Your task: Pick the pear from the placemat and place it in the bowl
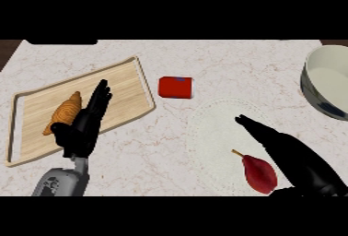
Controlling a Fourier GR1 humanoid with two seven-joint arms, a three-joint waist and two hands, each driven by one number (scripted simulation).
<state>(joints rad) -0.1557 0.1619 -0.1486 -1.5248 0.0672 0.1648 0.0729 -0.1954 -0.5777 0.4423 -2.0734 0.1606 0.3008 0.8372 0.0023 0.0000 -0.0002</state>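
Note:
A dark red pear [259,174] with a short stem lies on the pale round placemat [221,133], near its lower right part. My right hand [289,150] reaches over the placemat just right of the pear, fingers straight and pointing up-left, holding nothing. The white bowl [317,85] with a dark outer wall stands at the counter's right edge, partly cut off. My left hand [85,122] rests open at the left, fingers up, over the wooden board.
A wooden cutting board [122,92] lies at the left with a croissant [63,113] on it, partly behind my left hand. A red can-like object [176,87] lies between the board and the placemat. The marble counter [224,60] extends to the back.

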